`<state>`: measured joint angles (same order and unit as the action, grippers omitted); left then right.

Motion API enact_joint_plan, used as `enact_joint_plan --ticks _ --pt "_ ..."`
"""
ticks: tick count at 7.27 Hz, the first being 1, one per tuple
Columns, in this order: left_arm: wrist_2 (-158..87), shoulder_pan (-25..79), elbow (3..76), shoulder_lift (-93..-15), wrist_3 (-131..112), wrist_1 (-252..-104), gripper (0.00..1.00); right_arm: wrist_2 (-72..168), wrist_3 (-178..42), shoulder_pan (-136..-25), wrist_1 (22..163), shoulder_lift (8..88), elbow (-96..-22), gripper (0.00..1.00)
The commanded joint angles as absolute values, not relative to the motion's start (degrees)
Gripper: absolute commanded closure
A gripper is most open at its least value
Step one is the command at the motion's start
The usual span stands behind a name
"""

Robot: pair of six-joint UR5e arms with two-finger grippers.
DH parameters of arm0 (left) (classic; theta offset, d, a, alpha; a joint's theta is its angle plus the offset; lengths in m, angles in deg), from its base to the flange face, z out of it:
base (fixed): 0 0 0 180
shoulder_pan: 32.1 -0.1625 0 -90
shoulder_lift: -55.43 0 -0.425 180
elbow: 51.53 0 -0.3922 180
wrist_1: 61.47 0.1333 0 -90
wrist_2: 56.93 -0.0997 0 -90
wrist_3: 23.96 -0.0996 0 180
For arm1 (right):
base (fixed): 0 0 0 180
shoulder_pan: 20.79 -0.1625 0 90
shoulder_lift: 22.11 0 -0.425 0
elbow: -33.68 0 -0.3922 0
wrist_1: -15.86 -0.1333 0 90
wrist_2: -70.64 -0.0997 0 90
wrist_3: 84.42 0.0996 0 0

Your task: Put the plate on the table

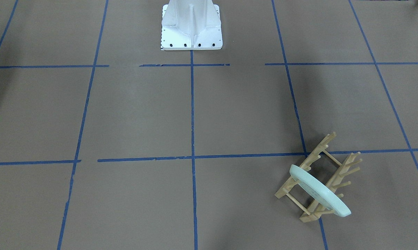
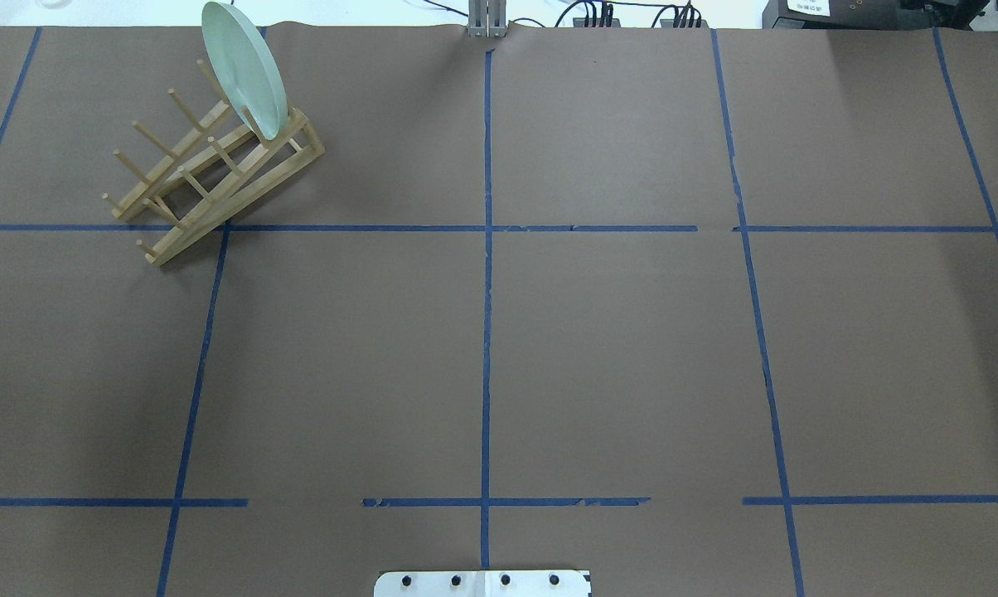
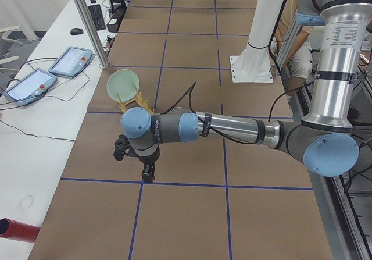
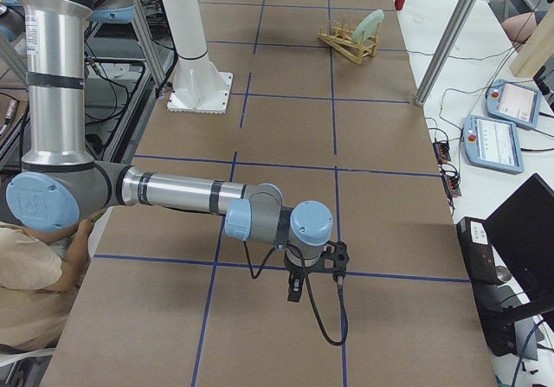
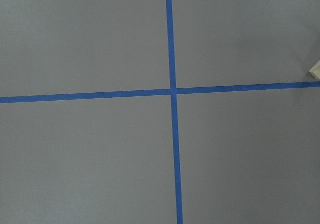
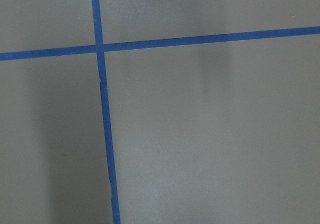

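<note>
Front: your round pale mint-green plate (image 1: 319,190) stands on edge in the light wooden peg rack (image 1: 313,156), on the brown taped tabletop (image 1: 243,111) | Left side: left pincer (image 3: 148,175), you cannot tell its opening | Right side: right pincer (image 4: 294,293), likewise unclear.

A smooth, faintly glossy pale mint-green round plate (image 1: 318,190) and a bare light wooden peg rack (image 1: 315,155) are shown at lower right; the brown paper-covered table (image 1: 230,111) is seen matt.
</note>
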<state>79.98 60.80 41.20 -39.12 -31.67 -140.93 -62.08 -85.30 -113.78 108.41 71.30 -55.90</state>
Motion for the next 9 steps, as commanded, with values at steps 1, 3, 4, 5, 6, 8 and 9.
enact_joint_plan --ticks 1,3,4,5,6,8,9 --pt "79.83 60.8 41.54 -38.97 -31.95 -141.19 0.0 -62.08 -85.3 -113.78 108.41 71.32 -55.88 0.0" --pt "80.09 60.8 42.68 -38.53 -31.95 -141.71 0.0 -62.08 -85.3 -113.78 108.41 71.32 -55.88 0.0" --pt "82.35 60.8 44.34 -38.44 -31.26 -144.24 0.0 -62.08 -85.3 -113.78 108.41 71.32 -55.88 0.0" --pt "91.08 60.45 44.35 -39.23 -22.2 -146.44 0.0 -62.08 -85.3 -113.78 108.41 71.32 -55.88 0.0" --pt "95.08 60.27 44.27 -39.84 -7.84 -156.55 0.0 -62.08 -85.3 -113.78 108.41 71.32 -55.97 0.0" --pt "94.69 53.54 39.21 -43.07 26.07 -180.8 0.0 -62.08 -85.3 -113.78 108.41 71.32 -55.97 0.0" --pt "93.12 50.81 34.82 -47.8 38.76 -189.01 0.0 -62.08 -85.3 -113.78 108.41 71.32 -55.97 0.0"
